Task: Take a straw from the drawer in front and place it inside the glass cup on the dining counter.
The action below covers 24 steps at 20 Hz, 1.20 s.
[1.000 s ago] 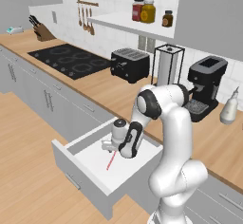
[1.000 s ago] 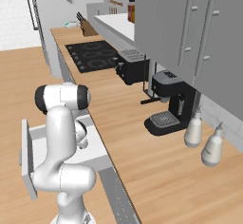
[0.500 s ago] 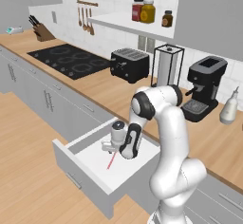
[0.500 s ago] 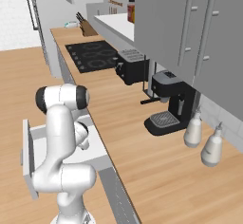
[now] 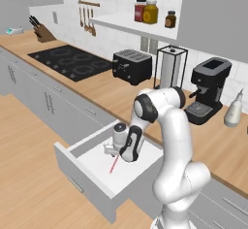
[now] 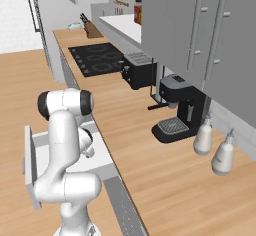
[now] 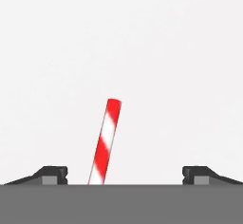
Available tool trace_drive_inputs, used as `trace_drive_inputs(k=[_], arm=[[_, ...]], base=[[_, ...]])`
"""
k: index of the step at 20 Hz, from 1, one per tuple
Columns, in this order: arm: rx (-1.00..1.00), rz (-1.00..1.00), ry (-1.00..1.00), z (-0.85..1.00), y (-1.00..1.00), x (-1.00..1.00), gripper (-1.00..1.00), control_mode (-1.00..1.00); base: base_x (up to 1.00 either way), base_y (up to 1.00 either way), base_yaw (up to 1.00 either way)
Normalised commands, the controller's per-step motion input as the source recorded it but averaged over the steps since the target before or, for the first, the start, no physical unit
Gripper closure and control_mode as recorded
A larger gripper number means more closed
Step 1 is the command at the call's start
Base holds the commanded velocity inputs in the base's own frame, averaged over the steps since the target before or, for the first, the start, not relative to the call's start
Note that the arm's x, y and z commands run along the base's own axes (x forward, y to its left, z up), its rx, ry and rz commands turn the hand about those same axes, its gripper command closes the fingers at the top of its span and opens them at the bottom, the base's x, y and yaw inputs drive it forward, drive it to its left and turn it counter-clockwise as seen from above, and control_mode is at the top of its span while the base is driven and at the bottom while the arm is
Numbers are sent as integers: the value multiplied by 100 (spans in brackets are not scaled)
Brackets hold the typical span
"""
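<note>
On the left of the left base view, a black hob [image 5: 69,63] is set in the counter [image 5: 116,93]. Below it the drawer [image 5: 92,171] is pulled out, and the straw [image 5: 114,163] lies flat on its white floor. The gripper [image 5: 115,151] hangs just above the straw. In the hand view the fingertips [image 7: 53,174] stand wide apart, open, with the straw between them, touching neither. To the right stand a toaster [image 5: 132,66] and a coffee machine [image 5: 208,90].

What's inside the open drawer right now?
A red-and-white striped straw lies on the white floor of the drawer, with the open gripper straddling it. The arm covers the back right part.
</note>
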Motion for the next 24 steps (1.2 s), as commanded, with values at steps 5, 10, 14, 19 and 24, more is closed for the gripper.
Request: trace_drive_inputs(k=[5,10,14,19,24], arm=[[3,0,3,-18,0,0,100,-100],[2,0,0,2,0,0,100,-100],[4,0,0,33,0,0,100,-100],[6,0,0,80,0,-1,100,-100],[3,-1,-3,100,0,-31,100,-100]], base=[[0,0,0],[0,0,0],[0,0,0],[0,0,0],[0,0,0]])
